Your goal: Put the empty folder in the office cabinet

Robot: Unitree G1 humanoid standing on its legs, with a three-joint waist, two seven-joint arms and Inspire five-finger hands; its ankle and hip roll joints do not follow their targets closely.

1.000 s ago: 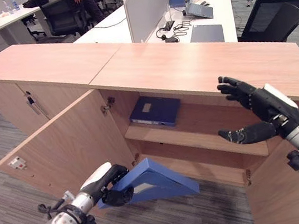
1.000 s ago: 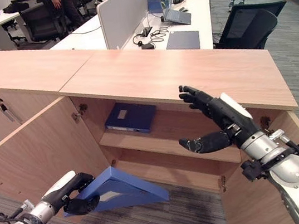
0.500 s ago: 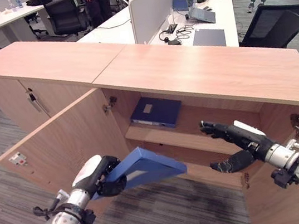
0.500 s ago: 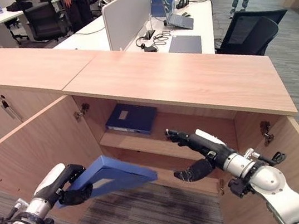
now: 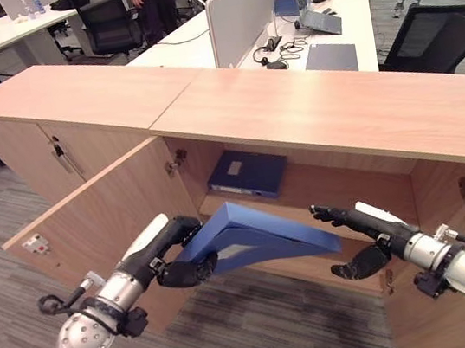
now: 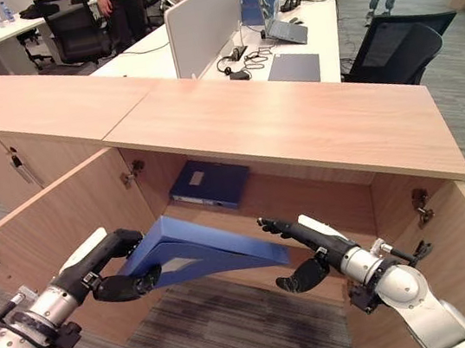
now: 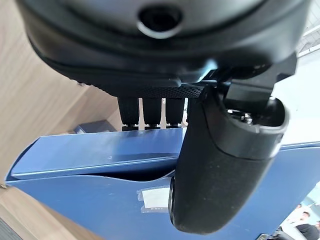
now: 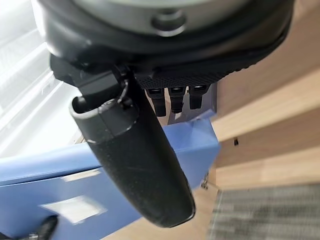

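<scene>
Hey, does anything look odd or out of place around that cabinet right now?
The folder is closed, held at a tilt in front of the cabinet, not yet shelved. The left hand grips one end; the right hand is at the other.

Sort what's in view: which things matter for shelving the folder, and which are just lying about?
Job:
folder held by left hand
right hand at its far end
cabinet, door open

Lying about:
dark binder on the shelf
desk
black chair

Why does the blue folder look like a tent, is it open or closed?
Closed. The blue folder has its covers shut and is held at a tilt by the left hand.
</scene>
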